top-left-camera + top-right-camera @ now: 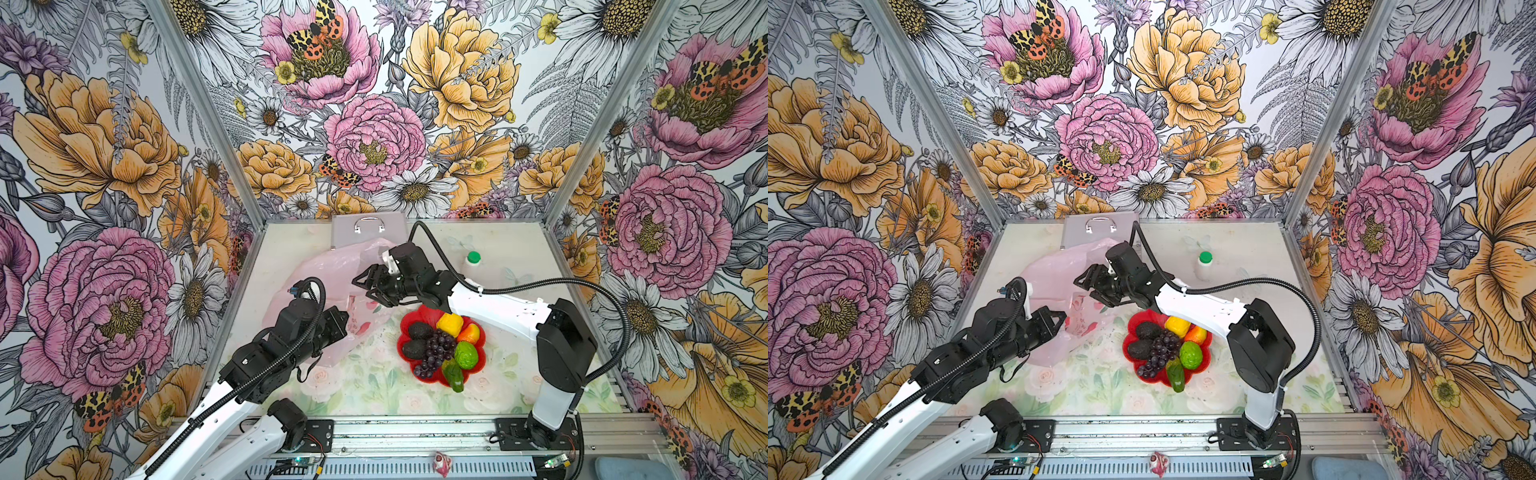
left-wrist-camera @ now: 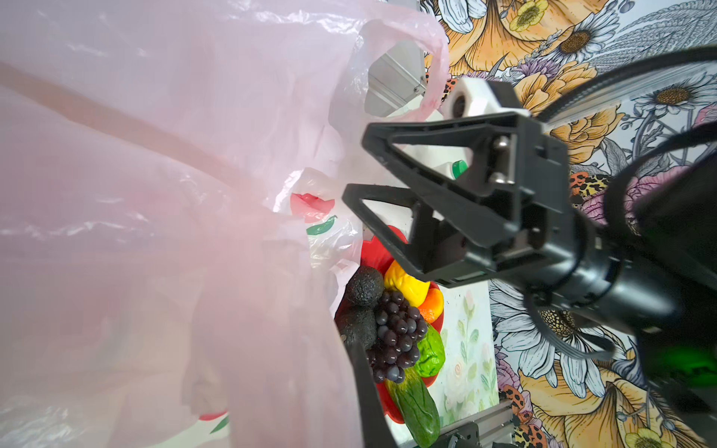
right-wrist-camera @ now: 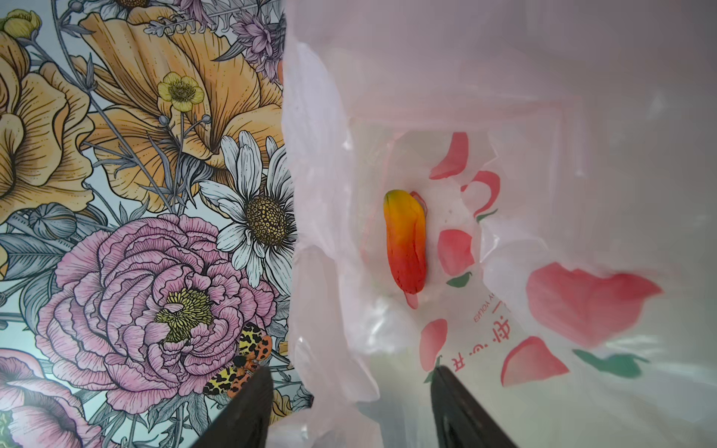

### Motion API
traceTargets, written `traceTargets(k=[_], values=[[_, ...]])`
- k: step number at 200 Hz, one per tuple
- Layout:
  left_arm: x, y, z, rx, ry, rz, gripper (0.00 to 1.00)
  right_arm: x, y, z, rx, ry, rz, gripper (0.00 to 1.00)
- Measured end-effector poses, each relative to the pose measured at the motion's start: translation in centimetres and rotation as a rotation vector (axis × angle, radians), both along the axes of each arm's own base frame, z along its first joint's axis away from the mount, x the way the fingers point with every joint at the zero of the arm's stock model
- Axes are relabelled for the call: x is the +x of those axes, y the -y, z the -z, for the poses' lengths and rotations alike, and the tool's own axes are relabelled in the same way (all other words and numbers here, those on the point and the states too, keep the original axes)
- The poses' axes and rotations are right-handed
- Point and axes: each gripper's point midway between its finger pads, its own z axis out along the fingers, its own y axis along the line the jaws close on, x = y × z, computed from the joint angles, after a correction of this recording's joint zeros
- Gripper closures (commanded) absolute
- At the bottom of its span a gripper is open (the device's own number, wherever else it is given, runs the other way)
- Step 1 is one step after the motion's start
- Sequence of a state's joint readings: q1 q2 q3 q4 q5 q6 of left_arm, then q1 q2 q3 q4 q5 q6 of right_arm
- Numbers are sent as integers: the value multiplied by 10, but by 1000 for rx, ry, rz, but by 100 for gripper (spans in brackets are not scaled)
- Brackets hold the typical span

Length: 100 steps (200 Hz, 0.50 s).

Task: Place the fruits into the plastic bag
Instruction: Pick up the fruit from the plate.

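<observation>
The plastic bag [image 1: 328, 266] [image 1: 1054, 270], pale pink, lies at the back left, and my left gripper [image 1: 343, 321] [image 1: 1062, 318] is shut on its near edge, holding the mouth up. My right gripper [image 1: 365, 287] [image 1: 1086, 289] hangs open and empty over that mouth. In the right wrist view, a yellow-red mango [image 3: 405, 240] lies inside the bag [image 3: 543, 116], beyond the spread gripper [image 3: 349, 382]. Other fruits sit on the red plate [image 1: 401, 345]: two avocados [image 1: 419, 330], grapes [image 1: 436, 351], a lemon [image 1: 449, 324], an orange mango [image 1: 470, 332], a lime [image 1: 466, 354] and a green mango [image 1: 453, 376].
A silver case [image 1: 370, 230] stands against the back wall behind the bag. A white bottle with a green cap [image 1: 471, 266] stands at the back right. Floral walls close in three sides. A small pink object [image 1: 441, 463] lies on the front rail.
</observation>
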State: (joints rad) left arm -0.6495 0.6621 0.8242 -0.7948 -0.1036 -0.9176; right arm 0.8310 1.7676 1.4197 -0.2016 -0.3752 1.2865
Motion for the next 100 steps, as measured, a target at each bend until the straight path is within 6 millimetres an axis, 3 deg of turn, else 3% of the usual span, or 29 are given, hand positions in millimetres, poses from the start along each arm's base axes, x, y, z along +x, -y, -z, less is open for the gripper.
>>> traceTargets(k=[28, 67, 100], values=[[-2, -2, 6, -10, -14, -11, 100, -8, 26, -26, -33, 78, -7, 34], [-1, -1, 10, -15, -23, -15, 100, -6, 83, -60, -101, 208, 20, 34], [3, 3, 13, -11, -35, -10, 100, -10, 130, -64, -189, 260, 24, 34]])
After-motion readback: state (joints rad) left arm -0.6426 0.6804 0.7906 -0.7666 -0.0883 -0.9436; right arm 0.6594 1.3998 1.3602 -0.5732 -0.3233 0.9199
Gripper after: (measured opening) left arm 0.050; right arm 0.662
